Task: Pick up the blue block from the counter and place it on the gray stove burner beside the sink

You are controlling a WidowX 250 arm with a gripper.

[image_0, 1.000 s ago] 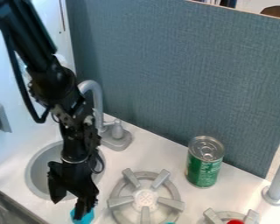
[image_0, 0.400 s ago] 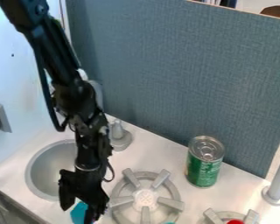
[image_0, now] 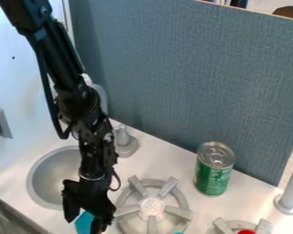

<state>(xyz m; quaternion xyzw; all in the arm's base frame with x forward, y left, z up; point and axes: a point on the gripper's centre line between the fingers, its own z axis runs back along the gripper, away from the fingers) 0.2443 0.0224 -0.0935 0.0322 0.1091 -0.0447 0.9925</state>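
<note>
Claw (image_0: 84, 225) rightward, astride blue object (image_0: 83, 221)

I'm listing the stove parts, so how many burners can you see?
2. One burner is in the picture's bottom middle, right of the gripper; the second burner is at bottom right, partly cut off. More may be hidden past the edge.

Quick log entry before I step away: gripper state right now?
Gripper: open, jaws apart, with a blue object visible between them; whether they touch it can't be told.
</note>
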